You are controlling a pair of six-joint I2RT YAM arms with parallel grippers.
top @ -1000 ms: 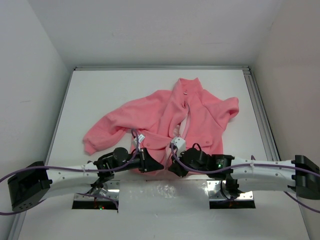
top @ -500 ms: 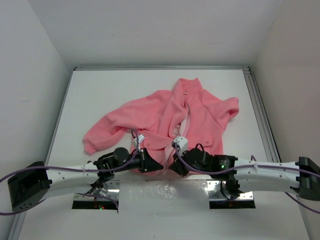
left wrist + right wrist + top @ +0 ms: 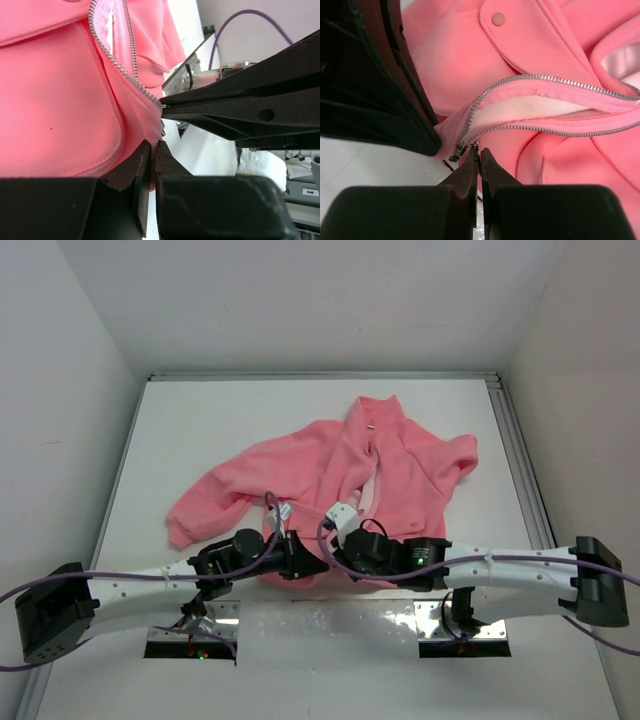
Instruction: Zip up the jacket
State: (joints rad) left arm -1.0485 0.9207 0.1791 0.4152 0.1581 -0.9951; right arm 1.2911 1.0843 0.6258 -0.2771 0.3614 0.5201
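The salmon-pink jacket (image 3: 340, 475) lies spread on the white table, collar at the far side, front open with the pale zipper (image 3: 374, 480) running down the middle. My left gripper (image 3: 303, 562) is at the jacket's near hem; in the left wrist view it (image 3: 152, 148) is shut on the pink hem fabric beside the zipper teeth (image 3: 131, 70). My right gripper (image 3: 335, 543) is close beside it; in the right wrist view it (image 3: 479, 151) is shut at the bottom of the zipper, right against the metal slider (image 3: 458, 149), pinching its pull.
The two grippers nearly touch: the left one's black body (image 3: 385, 80) fills the right wrist view's left side. A pocket snap (image 3: 497, 19) shows above the zipper. The left sleeve (image 3: 200, 505) stretches left. A metal rail (image 3: 520, 455) edges the table's right side.
My right gripper has moved a little farther in, closing on the bottom of the zipper next to the left gripper. The left gripper has barely shifted.
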